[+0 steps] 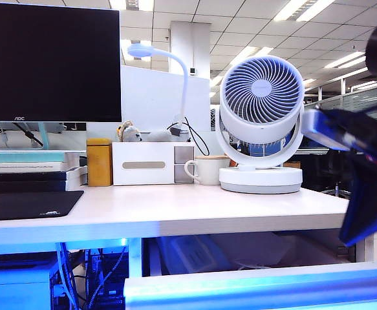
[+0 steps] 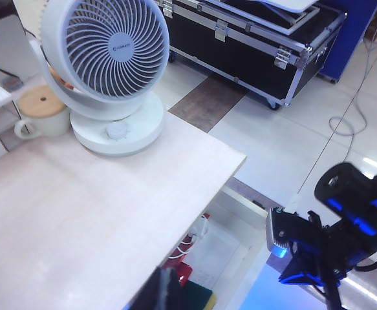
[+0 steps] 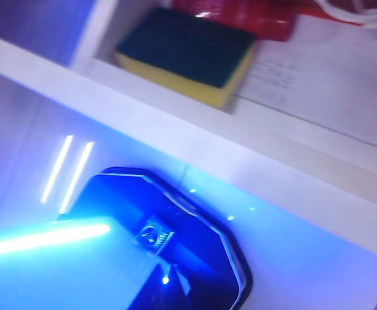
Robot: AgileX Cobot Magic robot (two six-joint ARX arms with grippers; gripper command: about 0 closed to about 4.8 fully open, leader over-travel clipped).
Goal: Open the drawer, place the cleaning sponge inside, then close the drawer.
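Under the desk, the drawer (image 3: 194, 155) stands open, and the sponge (image 3: 185, 55) lies inside it, green side up, next to something red (image 3: 240, 16). No gripper holds it. The right gripper (image 3: 159, 248) hangs just outside the drawer front, closed and empty, lit bright blue. The left gripper (image 2: 165, 290) is closed too, above the open drawer by the desk (image 2: 78, 213) edge, empty as far as I can see. I think only the closing is left. The sponge is soft and light and needs no more moving. The drawer front looks smooth and hard. A flat push on its middle should slide it shut.
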